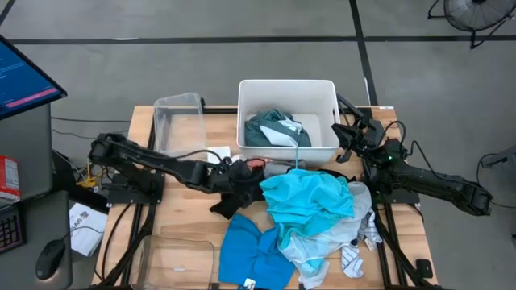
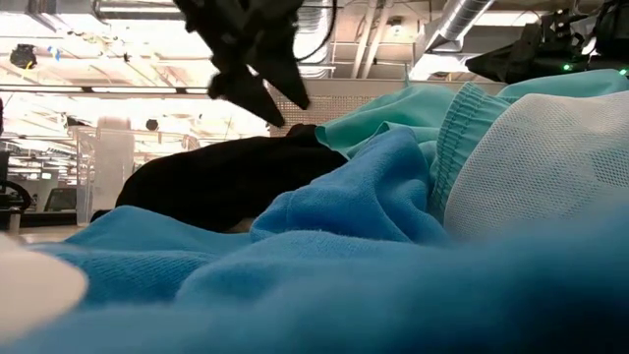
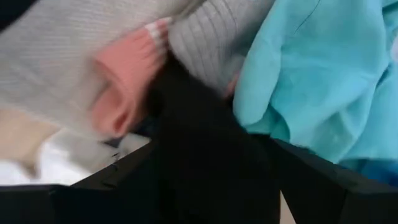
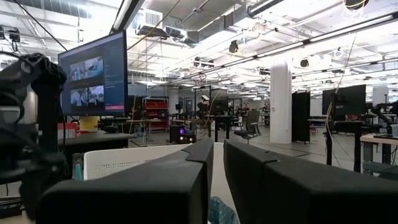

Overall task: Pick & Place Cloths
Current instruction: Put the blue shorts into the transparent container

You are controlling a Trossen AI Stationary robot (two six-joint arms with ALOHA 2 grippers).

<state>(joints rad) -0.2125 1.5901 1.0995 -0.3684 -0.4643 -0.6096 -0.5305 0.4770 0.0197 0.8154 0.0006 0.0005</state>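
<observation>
Near the middle of the wooden worktop (image 1: 142, 121), the left gripper (image 1: 239, 184) sits low over the pile, its two dark fingers (image 3: 112, 186) partly open over a fold of the large black garment (image 3: 205, 155). Just past that fold, the wrist view shows a small grey ribbed sock with a pink cuff (image 3: 124, 81), and beside it the turquoise cloth (image 3: 317, 68). Seen level from the table, the black garment (image 2: 221, 182) lies humped behind the blue folds, with the gripper (image 2: 257, 84) hanging above it.

Spreading from the gripper toward the worktop's right edge, the turquoise cloth (image 1: 306, 197) is heaped on a white mesh garment (image 1: 322, 246), and the bright blue cloth (image 1: 250, 254) lies flat toward the near edge. A striped sock (image 1: 352, 258) and a second small sock (image 1: 371, 234) lie at the pile's right fringe.

At the far edge stands the white rectangular plastic tub (image 1: 326, 93), already holding a teal-green garment (image 1: 270, 129). A clear plastic bin (image 1: 177, 121) stands beside it toward the far left corner, and another clear bin (image 1: 173, 262) lies at the near left corner.

By the tub's right side, the right gripper (image 1: 348, 133) waits raised above the worktop, its fingers (image 4: 155, 186) nearly together with nothing between them.
</observation>
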